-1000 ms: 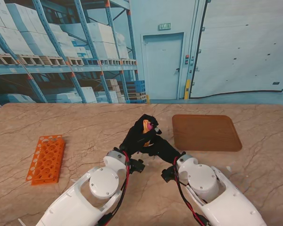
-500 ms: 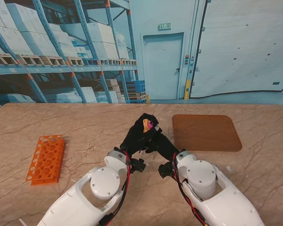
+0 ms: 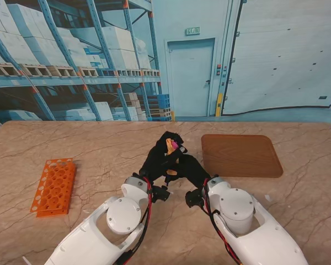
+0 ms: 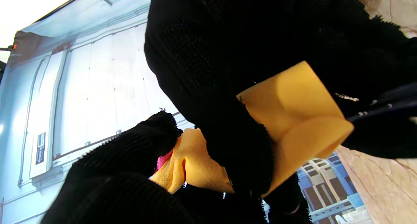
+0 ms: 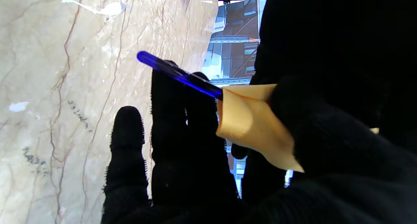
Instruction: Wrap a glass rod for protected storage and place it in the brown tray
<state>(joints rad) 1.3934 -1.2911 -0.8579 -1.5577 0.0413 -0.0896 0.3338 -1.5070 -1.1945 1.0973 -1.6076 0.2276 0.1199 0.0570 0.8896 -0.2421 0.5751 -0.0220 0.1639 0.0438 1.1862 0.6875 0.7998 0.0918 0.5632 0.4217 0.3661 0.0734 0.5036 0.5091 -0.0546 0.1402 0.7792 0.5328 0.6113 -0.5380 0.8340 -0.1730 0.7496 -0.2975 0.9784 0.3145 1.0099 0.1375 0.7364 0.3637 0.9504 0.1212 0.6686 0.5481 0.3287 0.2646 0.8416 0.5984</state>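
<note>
Both black-gloved hands meet over the middle of the table, lifted off it. Between them is the glass rod, rolled in a yellow cloth (image 3: 170, 145) with a pink spot at its top end. My left hand (image 3: 156, 160) is closed around the roll (image 4: 293, 110). My right hand (image 3: 191, 169) holds the other end from the right. In the right wrist view a blue rod tip (image 5: 177, 75) sticks out of the yellow cloth (image 5: 251, 126) across my fingers (image 5: 182, 136). The brown tray (image 3: 241, 155) lies to the right of the hands with nothing in it.
An orange test-tube rack (image 3: 54, 186) lies flat at the left side of the marble table (image 3: 99, 149). A few small white scraps (image 5: 107, 9) lie on the table top. The table's far edge meets a warehouse backdrop.
The hands have drawn slightly closer together and the bundle has shifted a little farther from me. A bit more yellow cloth shows between the palms. Tray and rack are unmoved.
</note>
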